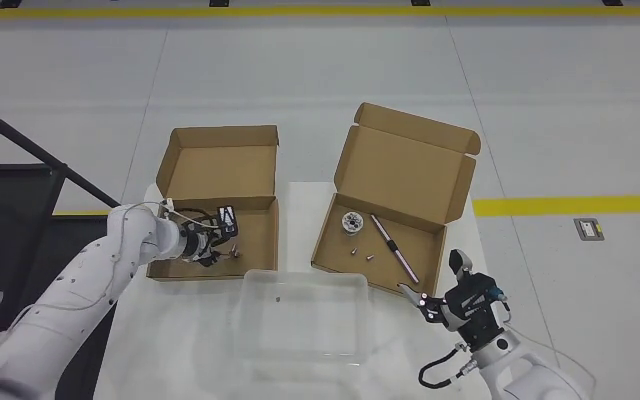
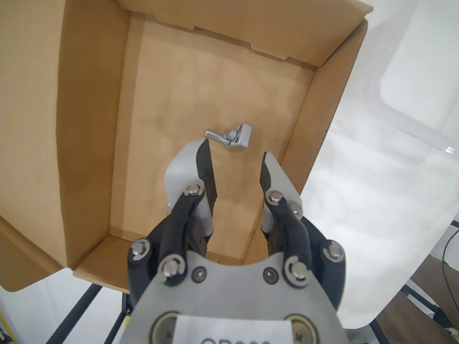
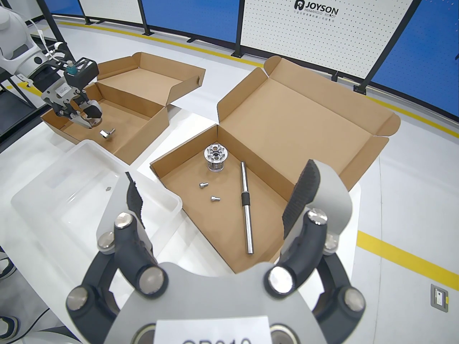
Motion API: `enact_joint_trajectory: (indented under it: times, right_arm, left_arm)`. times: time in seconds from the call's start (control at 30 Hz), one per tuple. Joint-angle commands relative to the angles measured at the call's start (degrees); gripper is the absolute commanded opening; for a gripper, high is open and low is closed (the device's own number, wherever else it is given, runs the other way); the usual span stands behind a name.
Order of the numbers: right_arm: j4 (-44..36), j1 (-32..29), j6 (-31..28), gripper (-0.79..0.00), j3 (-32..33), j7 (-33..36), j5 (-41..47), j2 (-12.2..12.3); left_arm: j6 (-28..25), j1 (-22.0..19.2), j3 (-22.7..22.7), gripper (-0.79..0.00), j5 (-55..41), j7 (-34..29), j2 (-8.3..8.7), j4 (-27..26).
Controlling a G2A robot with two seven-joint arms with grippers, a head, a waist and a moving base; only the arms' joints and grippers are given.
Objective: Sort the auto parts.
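My left gripper [image 2: 235, 157] hangs open over the left cardboard box [image 2: 89, 116], well above a small silver metal fitting [image 2: 233, 137] lying on the box floor; nothing is between its fingers. The top view shows this gripper [image 1: 222, 250] near that box's right front part. The right cardboard box [image 3: 287, 134] holds a round silver hub [image 3: 214, 158], two small bolts [image 3: 203, 185] and a long metal rod [image 3: 246, 206]. My right gripper [image 3: 222, 195] stands open and empty near the front right table corner [image 1: 432, 287], beside the right box. A tiny part [image 3: 108, 188] lies in the clear plastic tray [image 3: 46, 195].
The clear tray [image 1: 300, 325] sits at the table's front centre, between and in front of the two boxes. Both box lids [image 1: 408, 160] stand open toward the back. A black stand [image 1: 40, 160] is off the table's left side.
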Motion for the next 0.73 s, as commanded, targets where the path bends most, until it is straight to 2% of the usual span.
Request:
enact_joint_trajectory:
  times: [0.0, 0.1, 0.2, 0.37, 0.47, 0.57, 0.63, 0.7]
  right_arm:
    - [0.00, 0.00, 0.00, 0.000, 0.00, 0.00, 0.00, 0.00]
    - [0.00, 0.00, 0.00, 0.000, 0.00, 0.00, 0.00, 0.00]
    - [0.00, 0.00, 0.00, 0.000, 0.00, 0.00, 0.00, 0.00]
    - [0.00, 0.00, 0.00, 0.000, 0.00, 0.00, 0.00, 0.00]
    - [0.00, 0.00, 0.00, 0.000, 0.00, 0.00, 0.00, 0.00]
    - [0.00, 0.00, 0.00, 0.000, 0.00, 0.00, 0.00, 0.00]
    - [0.00, 0.00, 0.00, 0.000, 0.00, 0.00, 0.00, 0.00]
    - [0.00, 0.00, 0.00, 0.000, 0.00, 0.00, 0.00, 0.00]
  left_arm:
    - [-0.14, -0.21, -0.06, -0.409, 0.40, 0.86, -0.33, 0.83]
    - [-0.01, -0.23, -0.75, -0.403, 1.06, 2.67, -0.39, 0.85]
    - [0.49, 0.39, -2.25, -0.400, 2.07, 4.85, 0.28, -1.14]
    - [2.64, 3.98, -6.47, -0.376, 4.53, 7.69, 3.01, -9.83]
    - [5.05, 8.05, -10.48, -0.372, 5.45, 9.06, 5.40, -16.72]
    - [7.82, 14.01, -15.13, -0.394, 5.78, 9.18, 8.04, -24.40]
    - [10.37, 18.65, -18.58, -0.382, 5.37, 9.31, 9.72, -29.80]
    - [12.74, 23.50, -22.56, -0.332, 4.96, 11.20, 11.36, -34.47]
